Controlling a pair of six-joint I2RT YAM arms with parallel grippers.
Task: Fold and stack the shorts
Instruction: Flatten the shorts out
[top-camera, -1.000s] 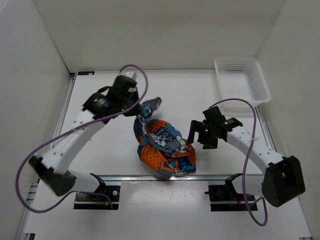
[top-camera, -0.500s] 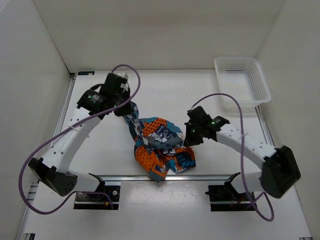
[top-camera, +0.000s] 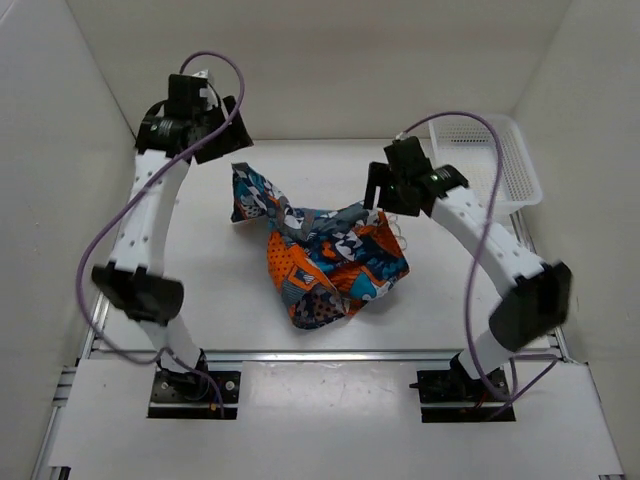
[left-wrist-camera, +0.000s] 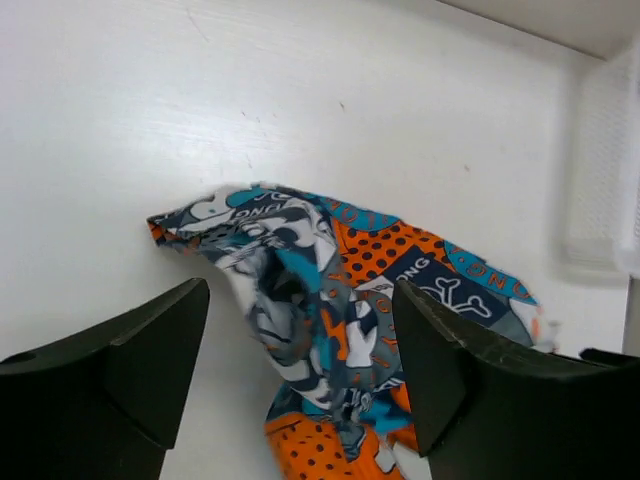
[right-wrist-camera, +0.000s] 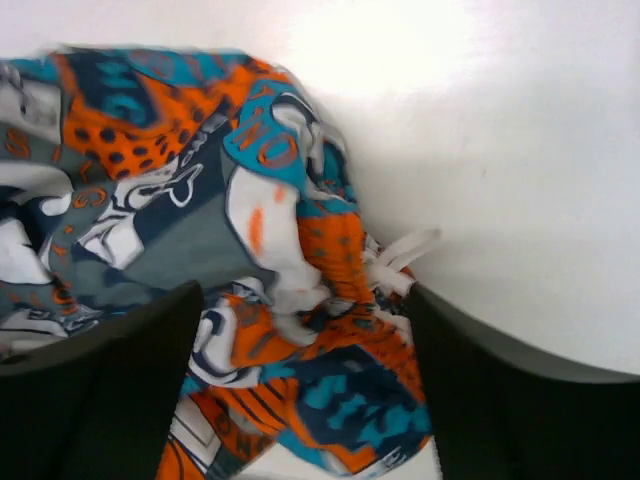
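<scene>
At the middle of the table (top-camera: 215, 295), the shorts (top-camera: 335, 260) lie in a crumpled heap, one corner reaching toward the back left. The left gripper (left-wrist-camera: 300, 295) hangs above that corner, its fingers spread wide with nothing between them. The right gripper (right-wrist-camera: 305, 295) hangs over the heap's right edge, fingers likewise spread and empty, with a white drawstring (right-wrist-camera: 400, 255) showing beneath it. The basket (top-camera: 485, 160) stands at the back right, apart from the shorts.
</scene>
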